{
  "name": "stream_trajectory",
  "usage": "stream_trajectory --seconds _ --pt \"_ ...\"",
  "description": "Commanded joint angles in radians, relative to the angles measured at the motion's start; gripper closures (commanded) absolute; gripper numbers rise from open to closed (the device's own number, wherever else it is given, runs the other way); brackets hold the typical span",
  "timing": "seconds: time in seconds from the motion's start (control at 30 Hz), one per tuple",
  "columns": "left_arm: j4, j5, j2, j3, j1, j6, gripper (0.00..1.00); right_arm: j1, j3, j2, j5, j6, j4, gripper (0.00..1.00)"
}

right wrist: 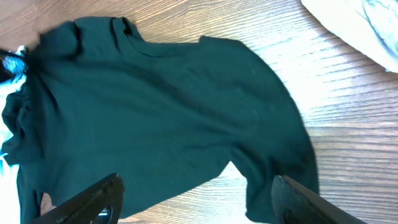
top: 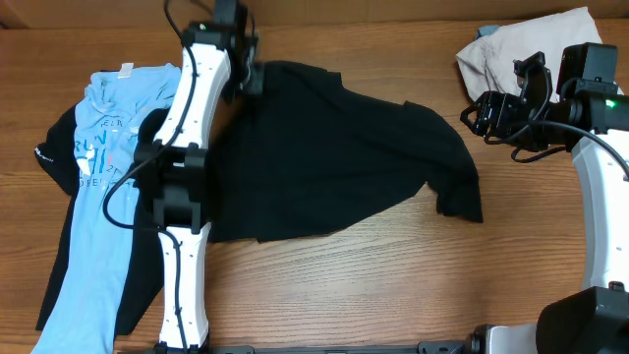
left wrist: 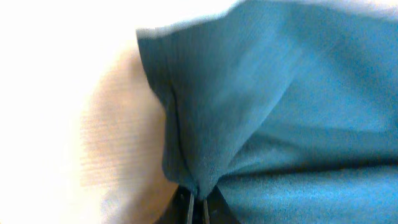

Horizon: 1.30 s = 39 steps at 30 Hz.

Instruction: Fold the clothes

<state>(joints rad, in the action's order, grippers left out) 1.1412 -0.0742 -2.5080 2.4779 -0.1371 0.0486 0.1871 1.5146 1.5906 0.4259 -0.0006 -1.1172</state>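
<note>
A large black shirt point(top: 324, 157) lies spread across the middle of the table; it also shows in the right wrist view point(right wrist: 155, 112). My left gripper point(top: 251, 74) is shut on the shirt's far left edge; in the left wrist view the fabric point(left wrist: 261, 99) bunches into the closed jaws point(left wrist: 199, 202). A light blue printed tee point(top: 98, 187) lies at the left on top of another black garment point(top: 59, 147). My right gripper point(top: 482, 110) is open and empty, raised beyond the shirt's right sleeve point(top: 460, 197).
A beige cloth point(top: 531, 44) lies bunched at the back right corner, behind my right arm; it also shows in the right wrist view point(right wrist: 354, 25). My left arm's base point(top: 182, 285) stands at the front left, beside the tee.
</note>
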Motion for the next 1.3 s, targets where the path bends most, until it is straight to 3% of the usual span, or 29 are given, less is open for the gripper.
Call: stream_trajectory --seconds 0.0,0.1,0.13,0.17,0.2,0.23,0.47,0.73,1.03,1.17,1.27 --pt "-0.055 0.004 0.016 0.165 -0.005 -0.008 0.96 -0.004 0.01 0.0 -0.006 -0.006 0.006 0.2" --pt "-0.16 0.007 0.016 0.209 -0.01 -0.008 0.92 -0.004 0.01 0.0 -0.006 -0.006 0.006 0.2" --pt "-0.193 0.006 0.016 0.209 -0.01 -0.008 0.73 -0.004 0.01 0.0 -0.006 -0.006 0.005 0.2" --pt "-0.217 0.005 0.015 0.208 -0.01 -0.008 0.45 -0.004 0.01 0.0 -0.006 -0.006 0.005 0.2" --pt "-0.224 0.005 0.015 0.208 -0.01 -0.008 0.1 -0.004 0.01 0.0 -0.006 -0.006 0.004 0.2" --pt "-0.222 0.005 0.015 0.208 -0.01 -0.008 0.0 -0.004 0.01 0.0 -0.006 -0.006 0.004 0.2" --pt "-0.06 0.001 0.058 0.21 -0.01 0.051 0.0 -0.004 0.01 0.0 -0.006 -0.006 0.008 0.17" --pt "0.166 -0.03 0.283 0.211 -0.01 0.072 0.0 -0.004 0.01 0.0 -0.003 -0.002 0.004 0.18" --pt "0.399 -0.025 0.49 0.211 -0.01 0.071 0.0 -0.004 0.01 -0.024 0.066 0.006 -0.034 0.31" --pt "0.549 -0.021 0.51 0.209 -0.013 0.06 0.0 -0.004 0.01 -0.08 0.063 0.027 -0.049 0.31" --pt "0.548 -0.087 0.537 0.161 -0.032 0.048 0.0 -0.004 0.01 -0.145 0.033 0.048 -0.058 0.31"
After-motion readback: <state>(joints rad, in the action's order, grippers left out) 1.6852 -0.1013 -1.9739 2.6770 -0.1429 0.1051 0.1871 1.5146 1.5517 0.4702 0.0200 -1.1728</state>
